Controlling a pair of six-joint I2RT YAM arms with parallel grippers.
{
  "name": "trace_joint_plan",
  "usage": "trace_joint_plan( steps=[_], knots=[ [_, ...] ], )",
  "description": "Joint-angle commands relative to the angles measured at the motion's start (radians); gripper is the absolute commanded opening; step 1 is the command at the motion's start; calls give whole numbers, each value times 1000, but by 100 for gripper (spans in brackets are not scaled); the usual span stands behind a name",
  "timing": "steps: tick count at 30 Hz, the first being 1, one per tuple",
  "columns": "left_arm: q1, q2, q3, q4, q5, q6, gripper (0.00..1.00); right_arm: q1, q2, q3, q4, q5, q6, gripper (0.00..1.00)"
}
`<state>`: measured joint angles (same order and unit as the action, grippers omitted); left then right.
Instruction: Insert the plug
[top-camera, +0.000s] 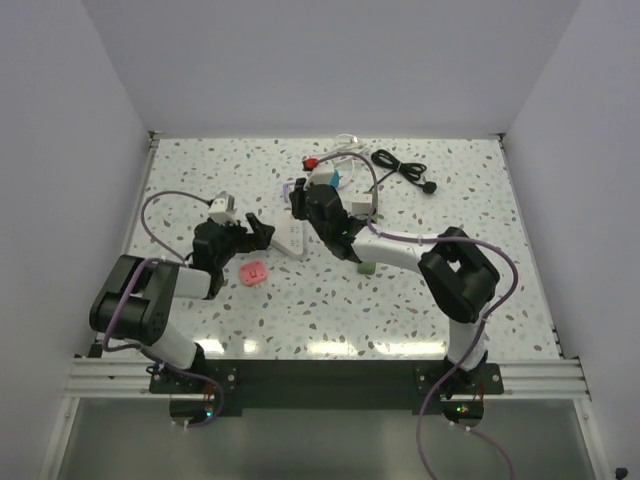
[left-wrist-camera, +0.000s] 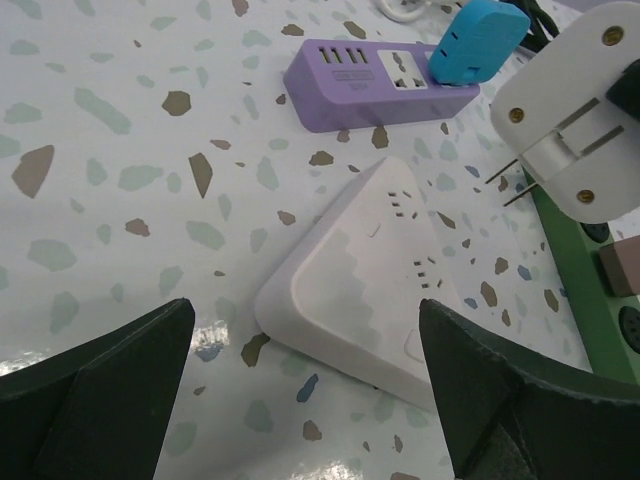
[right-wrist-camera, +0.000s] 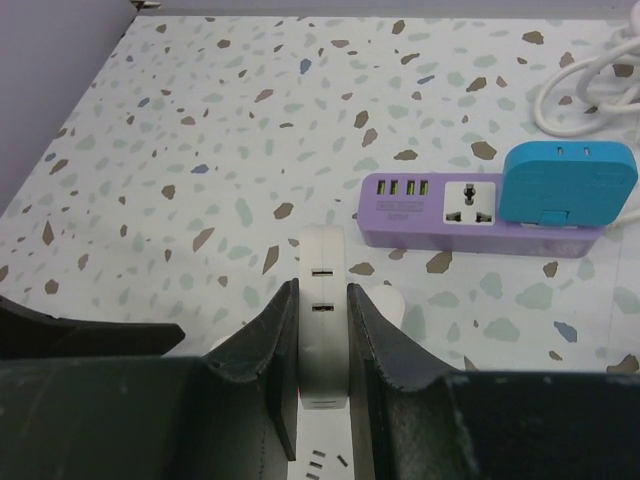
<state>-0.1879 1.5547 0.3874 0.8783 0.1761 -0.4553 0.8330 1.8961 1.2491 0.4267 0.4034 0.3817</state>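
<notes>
**white plug clamped well above the table, prongs outside the slots**

in the right wrist view, the right gripper (right-wrist-camera: 322, 300) is seen closed tight on a white plug (right-wrist-camera: 322, 262). the plug body is pinched between both fingers, with two small ports showing on its upper face. in the left wrist view, the same plug (left-wrist-camera: 565, 125) is seen at 2 o'clock. its two metal prongs are pointed toward 8 o'clock, in the air to the right of the white power strip's far end. the prongs are not seated in any slot; the tips do not touch the strip.

the left gripper (left-wrist-camera: 305, 320) is held wide open with nothing gripped. its two dark fingers (left-wrist-camera: 100, 400) are spread to either side of the white strip's near corner.

in the top view, the white power strip (top-camera: 290, 240) is found near the middle of the speckled table (top-camera: 200, 330). it lies between the two grippers, with the right gripper (top-camera: 300, 205) at its 12 o'clock and the left gripper (top-camera: 250, 233) at its 9 o'clock.

a purple power strip (left-wrist-camera: 375, 75) is seen at 12 o'clock from the white strip, with a blue adapter (left-wrist-camera: 478, 40) plugged into its right end. a green strip (left-wrist-camera: 580, 290) is partly shown at 3 o'clock. a pink block (top-camera: 253, 272) is seen on the table at 7 o'clock from the white strip.
</notes>
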Motion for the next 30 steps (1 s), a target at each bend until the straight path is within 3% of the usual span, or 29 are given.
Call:
trace_joint_plan(
  steps=[1,30],
  knots=[
    [8,54,39,151,108,-77,100,3,43,73,46,60,23,0],
    [10,188,87,186,168,-95,95,8,207,162,-59,178,131,0]
  ],
)
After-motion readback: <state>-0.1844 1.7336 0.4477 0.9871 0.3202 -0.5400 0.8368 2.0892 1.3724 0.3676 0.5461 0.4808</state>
